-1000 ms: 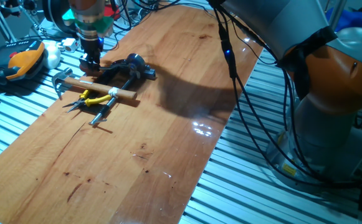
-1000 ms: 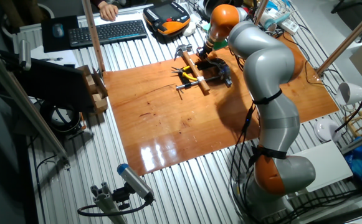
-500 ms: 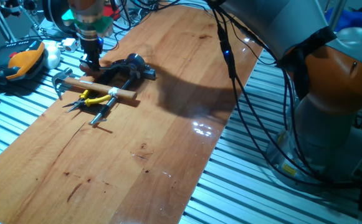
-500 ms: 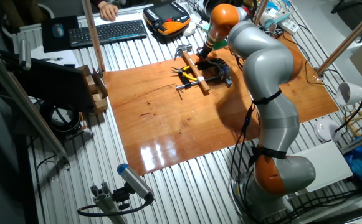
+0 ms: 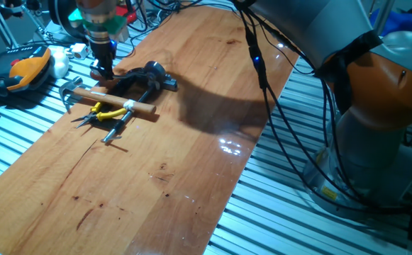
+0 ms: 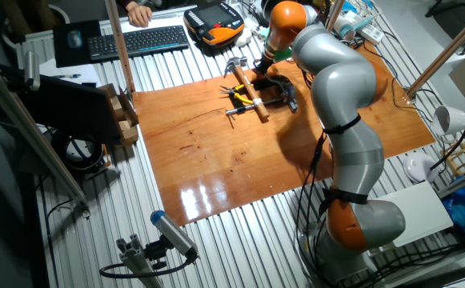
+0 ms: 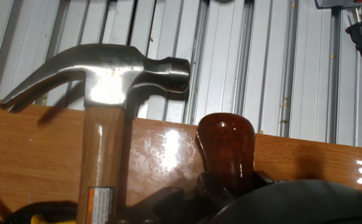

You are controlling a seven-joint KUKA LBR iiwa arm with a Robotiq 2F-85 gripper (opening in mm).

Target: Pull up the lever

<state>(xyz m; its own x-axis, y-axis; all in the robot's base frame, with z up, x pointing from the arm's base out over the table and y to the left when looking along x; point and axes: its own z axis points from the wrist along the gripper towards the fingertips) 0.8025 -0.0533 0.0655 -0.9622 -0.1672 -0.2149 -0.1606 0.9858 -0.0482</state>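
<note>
The lever's dark reddish-brown knob [image 7: 225, 146] fills the lower middle of the hand view, lying over the board's far edge. Its rod runs down into a dark body and is hidden. In one fixed view the knob [image 5: 95, 71] shows as a small red patch beside my gripper [image 5: 105, 68]. The gripper stands upright over it with its dark fingers close together on the lever. The other fixed view shows the gripper [image 6: 263, 66] at the board's far edge; the lever there is too small to make out.
A hammer [image 5: 113, 100] with a pale wooden shaft lies just left of the lever, its steel head [image 7: 106, 78] over the board's edge. Yellow pliers [image 5: 107, 112] lie beside it. A dark clamp body [image 5: 153, 74] sits to the right. An orange pendant [image 5: 25, 67] rests off the board [image 5: 191, 142].
My gripper has risen a little at the lever over the last second. The hammer, the pliers and the clamp body have not moved.
</note>
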